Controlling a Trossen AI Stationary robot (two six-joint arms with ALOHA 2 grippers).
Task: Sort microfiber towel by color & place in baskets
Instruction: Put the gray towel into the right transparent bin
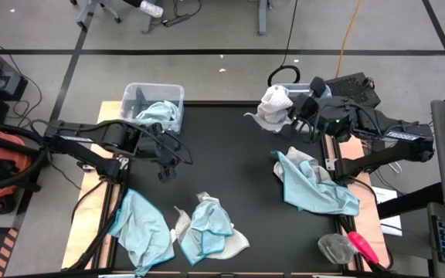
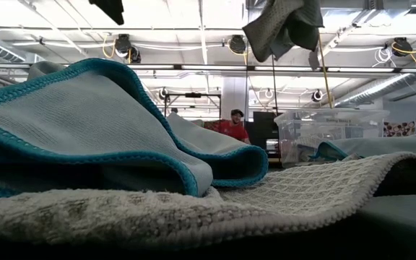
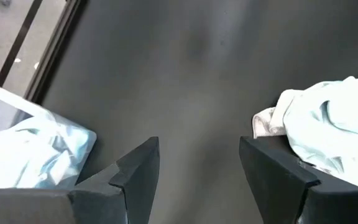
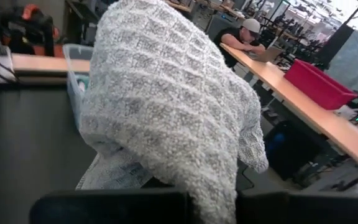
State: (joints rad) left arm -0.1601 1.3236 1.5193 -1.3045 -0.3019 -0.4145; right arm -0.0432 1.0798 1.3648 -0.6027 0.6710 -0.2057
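Carrying a grey-white waffle towel (image 1: 273, 108) pinched tight in its closed fingers, our right gripper (image 1: 298, 114) hangs above the table's far edge at about one o'clock from the mat's centre, the cloth draped down off it. We judge this the delivery step for a white piece: the lift looks done and the drop is not yet made. One clear basket (image 1: 154, 106) sits at the far left, roughly eleven o'clock, already holding a light blue towel (image 1: 161, 114); the second basket (image 1: 322, 90) seems to lie just behind the right gripper (mostly hidden under the arm in the high view, so we cannot see its contents). Our left gripper (image 1: 163, 158) hovers over the bare mat at about nine o'clock, fingers (image 3: 137, 171) partly open and empty, the blue-filled basket near it. Left on the mat are a blue towel (image 1: 140, 230) at seven o'clock, a blue-and-white heap (image 1: 205, 225) at six, and another blue and grey-white pile (image 1: 315, 184) at three. Next, we think, the right gripper must bring the waffle towel squarely over the near basket's mouth and open there, with the hanging corners clearing the rim so none trails outside.
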